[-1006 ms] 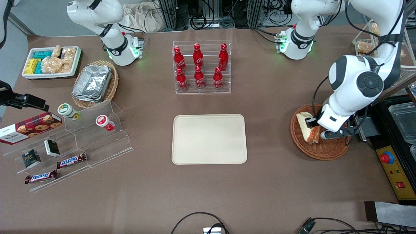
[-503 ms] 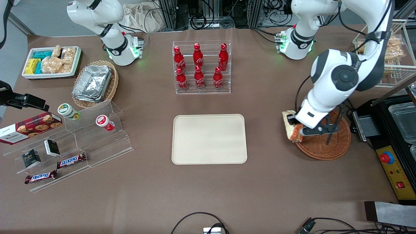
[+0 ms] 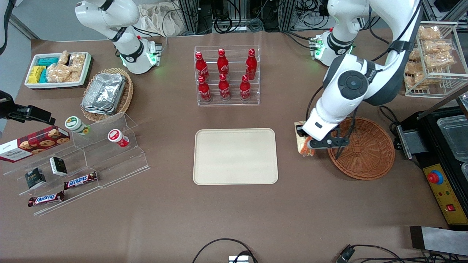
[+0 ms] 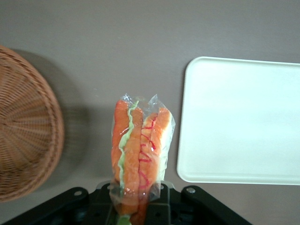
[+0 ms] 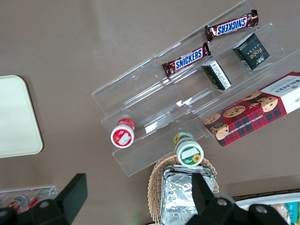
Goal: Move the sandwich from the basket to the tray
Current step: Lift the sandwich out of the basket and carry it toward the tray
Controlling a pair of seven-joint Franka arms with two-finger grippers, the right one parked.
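Note:
My left gripper is shut on the sandwich, a wrapped wedge with an orange and green filling edge. It hangs in the air above bare table, between the round reddish-brown basket and the cream tray. The basket holds nothing. The tray lies flat with nothing on it. The gripper pinches the sandwich at its lower end, and the black fingers press on the wrap.
A clear rack of red bottles stands farther from the front camera than the tray. Toward the parked arm's end are an acrylic shelf with snacks and a tan basket of foil containers. A black appliance stands beside the basket.
The gripper has lifted the sandwich out of the basket and carried it sideways toward the tray. It now hangs just outside the basket's rim.

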